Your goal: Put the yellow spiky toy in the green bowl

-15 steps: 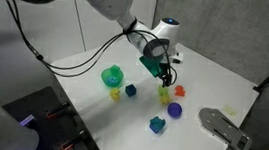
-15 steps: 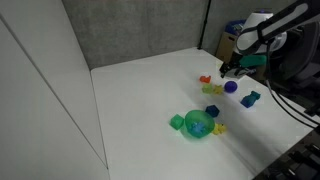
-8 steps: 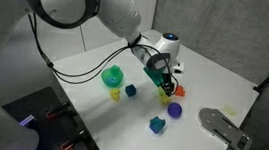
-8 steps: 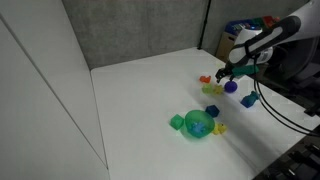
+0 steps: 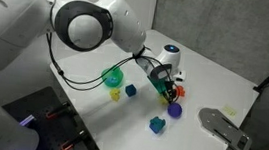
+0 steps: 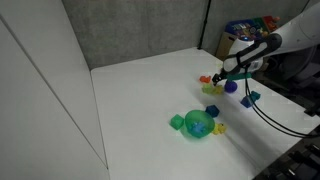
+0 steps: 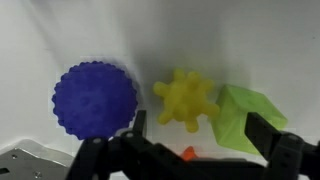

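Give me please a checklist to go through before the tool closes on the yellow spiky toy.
1. Tool open: ok.
2. Yellow toy between the fingers, wrist view: ok.
3. Toy alone in the gap: not ok; green piece lies close beside it, at one finger.
4. Purple ball outside the fingers: ok.
5. Tool low enough to grip: not yet.
6. Green bowl in view, away from the tool: ok.

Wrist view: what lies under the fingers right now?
The yellow spiky toy lies on the table below the open fingers, with a blue spiky ball and a pale green piece beside it. An orange item is mostly hidden behind them.
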Motion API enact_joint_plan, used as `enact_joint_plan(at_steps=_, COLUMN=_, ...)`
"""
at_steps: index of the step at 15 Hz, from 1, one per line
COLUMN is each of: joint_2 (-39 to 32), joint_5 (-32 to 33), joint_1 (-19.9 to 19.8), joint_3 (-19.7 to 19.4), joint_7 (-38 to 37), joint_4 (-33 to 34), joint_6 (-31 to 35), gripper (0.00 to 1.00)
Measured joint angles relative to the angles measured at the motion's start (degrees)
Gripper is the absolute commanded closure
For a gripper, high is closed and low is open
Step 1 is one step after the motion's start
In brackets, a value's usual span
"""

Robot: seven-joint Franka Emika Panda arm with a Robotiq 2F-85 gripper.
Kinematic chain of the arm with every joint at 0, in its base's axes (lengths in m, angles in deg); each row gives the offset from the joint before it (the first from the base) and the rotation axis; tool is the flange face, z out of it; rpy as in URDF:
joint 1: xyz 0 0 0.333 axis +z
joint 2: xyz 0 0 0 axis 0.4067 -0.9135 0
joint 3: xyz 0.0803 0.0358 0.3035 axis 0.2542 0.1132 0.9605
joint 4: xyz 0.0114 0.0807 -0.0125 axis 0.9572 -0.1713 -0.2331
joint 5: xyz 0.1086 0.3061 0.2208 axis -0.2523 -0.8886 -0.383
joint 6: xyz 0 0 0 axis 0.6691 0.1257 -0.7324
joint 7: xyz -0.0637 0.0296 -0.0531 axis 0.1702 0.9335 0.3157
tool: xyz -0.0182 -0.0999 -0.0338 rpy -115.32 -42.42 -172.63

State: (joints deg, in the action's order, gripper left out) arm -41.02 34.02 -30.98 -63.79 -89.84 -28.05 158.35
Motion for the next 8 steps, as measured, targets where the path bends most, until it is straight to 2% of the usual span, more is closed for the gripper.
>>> enact_joint_plan(at_steps=1, joint_2=-1.02, joint_5=0.0, joint_1=0.0, joint_3=-0.16, joint_7=-0.25, joint_4=1.13, joint_6=0.0, gripper=0.23)
enact_joint_plan(at_steps=3, joint_2=-2.65, joint_5=0.0, joint_1=0.0, joint_3=-0.54, joint_7=-0.46, joint_4=3.05, joint_6=0.0, gripper=0.44)
enact_joint_plan(at_steps=8, joint_2=-4.25, joint_5=0.0, joint_1=0.06, joint_3=-0.88, joint_7=-0.86, joint_4=5.9, joint_6=-0.04, gripper=0.82)
